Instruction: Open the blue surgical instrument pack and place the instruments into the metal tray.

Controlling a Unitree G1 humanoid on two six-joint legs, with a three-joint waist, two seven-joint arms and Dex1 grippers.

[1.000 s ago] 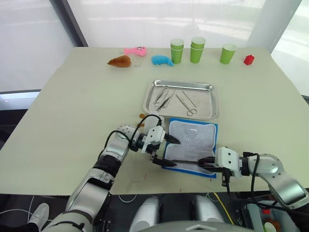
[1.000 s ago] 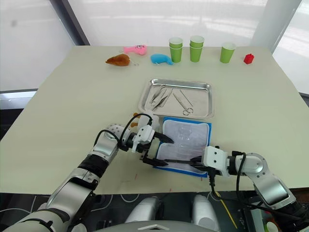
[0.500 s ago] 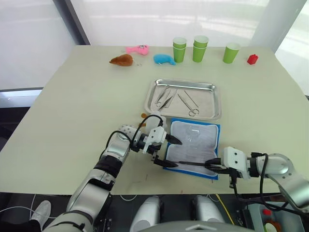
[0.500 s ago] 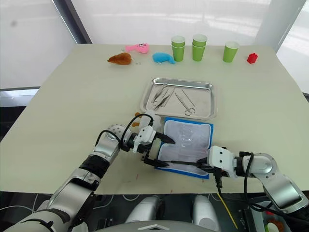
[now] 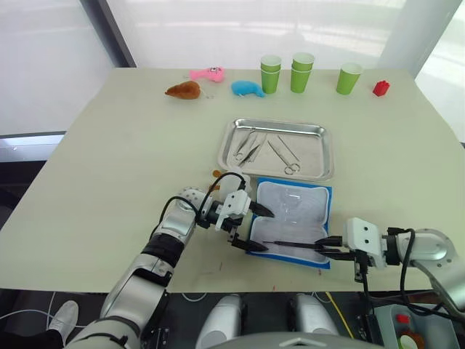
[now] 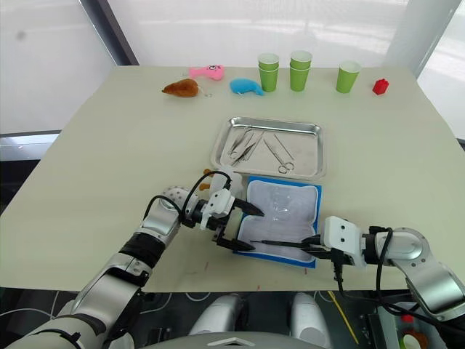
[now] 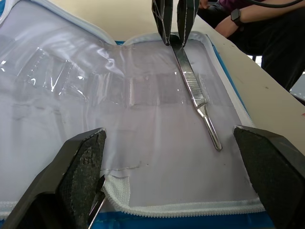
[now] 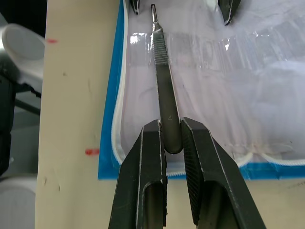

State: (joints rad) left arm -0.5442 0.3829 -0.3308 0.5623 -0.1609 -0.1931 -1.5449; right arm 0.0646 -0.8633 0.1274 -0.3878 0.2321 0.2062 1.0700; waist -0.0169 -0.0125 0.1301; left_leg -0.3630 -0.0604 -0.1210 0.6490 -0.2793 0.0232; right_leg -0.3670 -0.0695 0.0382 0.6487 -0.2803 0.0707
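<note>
Pale tabletop (image 5: 109,167) carries the blue surgical instrument pack (image 5: 290,222), which I see lying open just in front of the metal tray (image 5: 275,149), where several instruments (image 5: 263,147) already rest. My right gripper (image 8: 172,143) pinches one slim steel tool (image 8: 164,100) above the lining. My left gripper (image 5: 253,230) hangs spread wide at the pack's left edge.

Left claw (image 5: 252,230) spread wide; right claw (image 8: 171,138) pinched closed.
</note>
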